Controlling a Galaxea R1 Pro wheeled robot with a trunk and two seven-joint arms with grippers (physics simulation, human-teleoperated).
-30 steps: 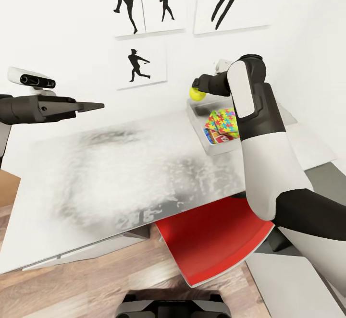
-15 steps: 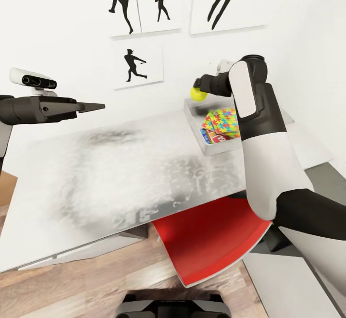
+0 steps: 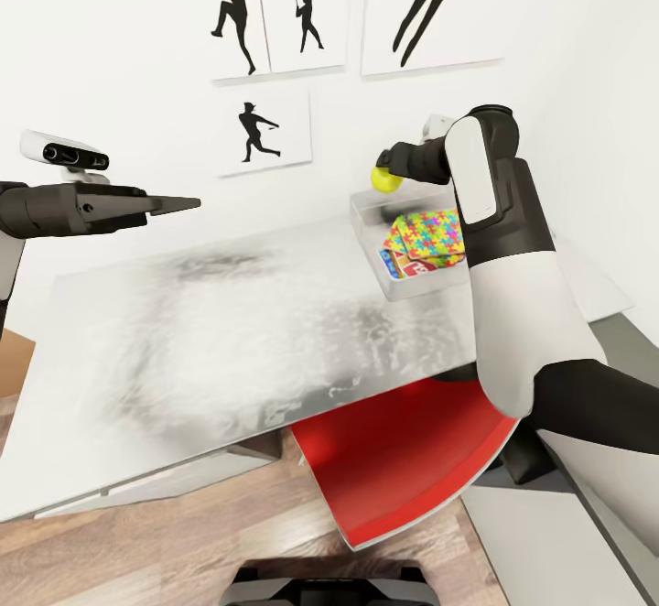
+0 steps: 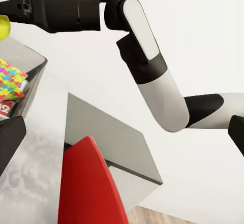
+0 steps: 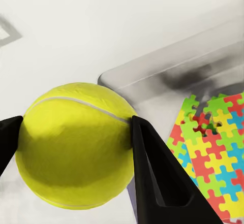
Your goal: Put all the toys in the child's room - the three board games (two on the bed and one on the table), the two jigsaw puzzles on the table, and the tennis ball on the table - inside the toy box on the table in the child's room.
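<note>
We see yellow-green tennis ball (image 3: 385,178) held above far end of grey toy box (image 3: 368,221) on tabletop (image 3: 229,331); jigsaw puzzles (image 3: 426,235) lie tilted inside, atop a board game (image 3: 410,266).

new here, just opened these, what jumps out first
The right hand pinches a yellow-green ball above the far end of the grey tub, where bright jigsaws already lie. Nearer, a red chair pokes out from under the pale desk.
</note>
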